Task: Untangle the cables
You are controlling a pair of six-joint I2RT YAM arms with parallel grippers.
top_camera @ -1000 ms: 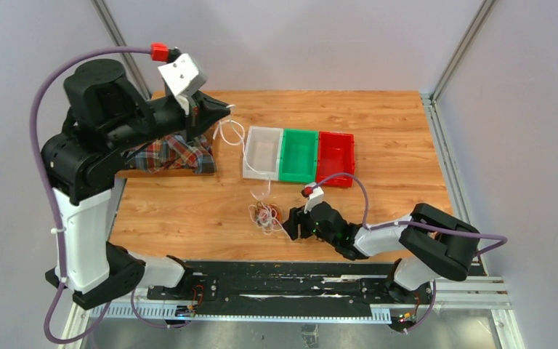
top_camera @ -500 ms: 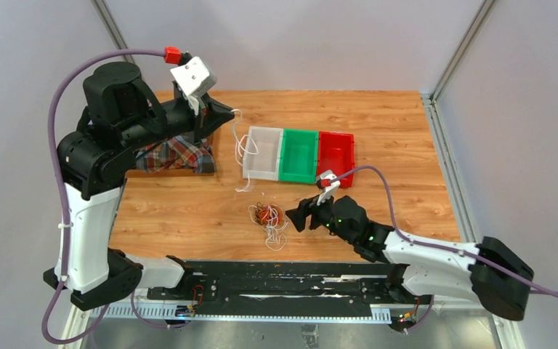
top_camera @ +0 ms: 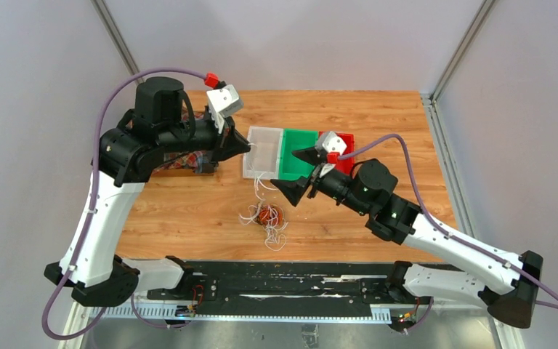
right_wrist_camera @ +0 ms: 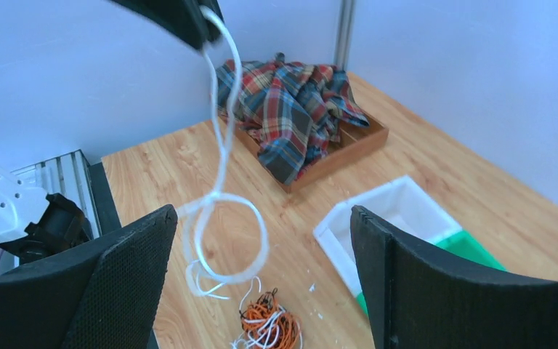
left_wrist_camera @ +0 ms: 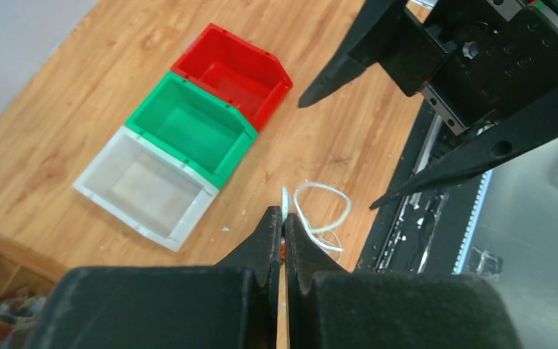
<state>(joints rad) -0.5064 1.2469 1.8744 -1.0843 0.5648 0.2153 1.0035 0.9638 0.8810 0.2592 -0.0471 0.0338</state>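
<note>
A tangle of orange-red, white and dark cables (top_camera: 265,217) lies on the wooden table near the front edge; it also shows in the right wrist view (right_wrist_camera: 269,323). My left gripper (top_camera: 251,149) is shut on a white cable (top_camera: 260,182), which hangs from it in loops (right_wrist_camera: 221,131) down toward the tangle. In the left wrist view the jaws (left_wrist_camera: 283,218) are closed on that cable (left_wrist_camera: 321,211). My right gripper (top_camera: 294,173) is wide open and empty, raised above the table just right of the hanging cable (right_wrist_camera: 261,218).
Three bins stand in a row at mid-table: white (top_camera: 263,153), green (top_camera: 299,154), red (top_camera: 338,161). A plaid cloth (right_wrist_camera: 290,109) lies in a wooden tray (right_wrist_camera: 349,145) at the far left. A black rail (top_camera: 283,280) runs along the near edge.
My left gripper has moved lower with the white cable. My right gripper has risen from beside the tangle and moved farther from the near edge.
</note>
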